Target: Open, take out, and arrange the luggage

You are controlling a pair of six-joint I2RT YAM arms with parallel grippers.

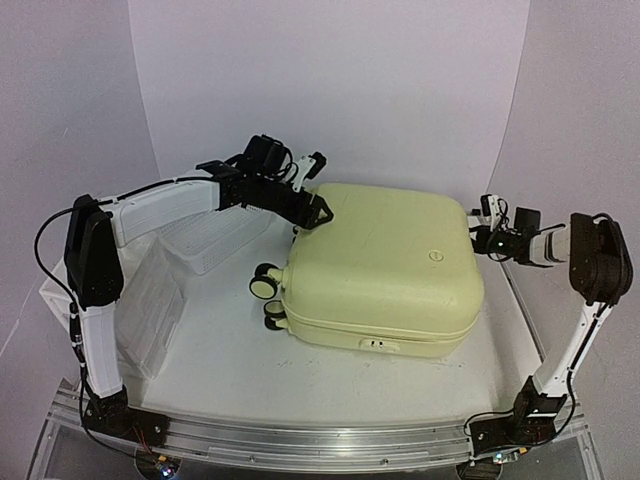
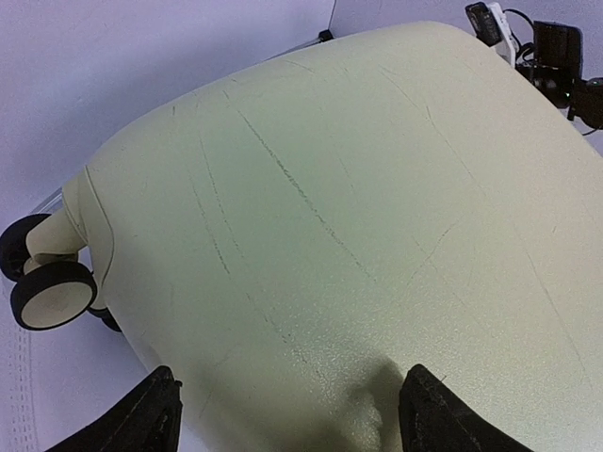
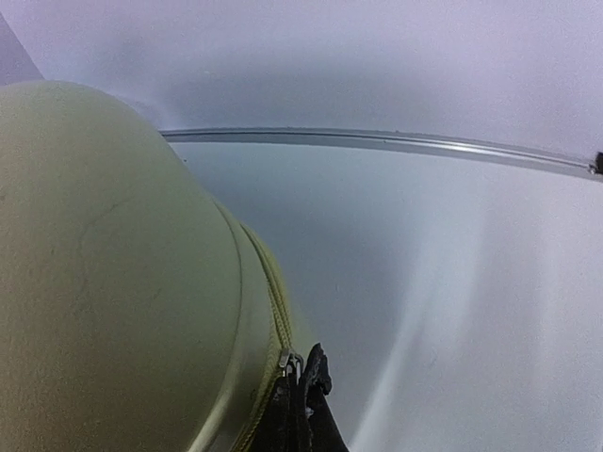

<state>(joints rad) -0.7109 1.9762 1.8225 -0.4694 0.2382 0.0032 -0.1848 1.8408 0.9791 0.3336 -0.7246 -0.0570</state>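
Luggage lies flat and zipped shut mid-tabletop, caster wheels facing the left edge. Left gripper is at its far-left corner, fingers spread wide over the scuffed shell, nothing held. Right gripper is at the right side, jaws closed, tips against the zipper pull; can't tell if pinched. White basket sits toward the far-left corner.
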